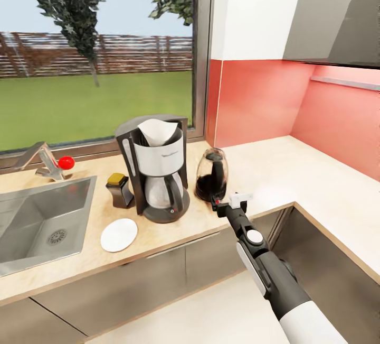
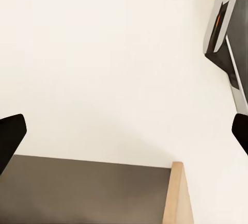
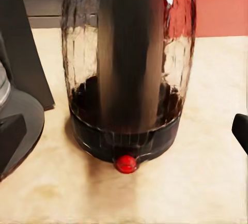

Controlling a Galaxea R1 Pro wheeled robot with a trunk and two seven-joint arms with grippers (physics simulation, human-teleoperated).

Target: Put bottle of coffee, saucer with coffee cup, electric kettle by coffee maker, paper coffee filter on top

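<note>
From up at head height, the coffee maker point(image 1: 155, 169) stands on the countertop point(image 1: 274, 169) below the window, with the paper coffee filter point(image 1: 157, 131) sitting white in its top. The electric kettle point(image 1: 211, 175) is just beside it on the side toward the red corner wall, and the bottle of coffee point(image 1: 119, 189) is close on the other side, between the machine and the sink point(image 1: 31, 222). The saucer point(image 1: 119, 234) lies flat in front of the bottle, near the counter's front edge, with nothing on it. The right gripper point(image 1: 230, 202) reaches in low, right at the kettle's base and not closed on anything. In the left wrist view the left gripper point(image 2: 124, 133) shows only as dark fingertips point(image 2: 10, 136) at the two edges of the picture, spread wide over pale floor, with a dark panel and a wooden edge point(image 2: 175, 193) below. The right wrist view looks straight at the kettle point(image 3: 126, 69), its dark handle facing the camera and its red switch point(image 3: 126, 163) at the bottom of the base; the fingers point(image 3: 241, 129) sit far apart at the picture's edges, clear of the kettle, and the coffee maker's base point(image 3: 20, 115) is alongside.
</note>
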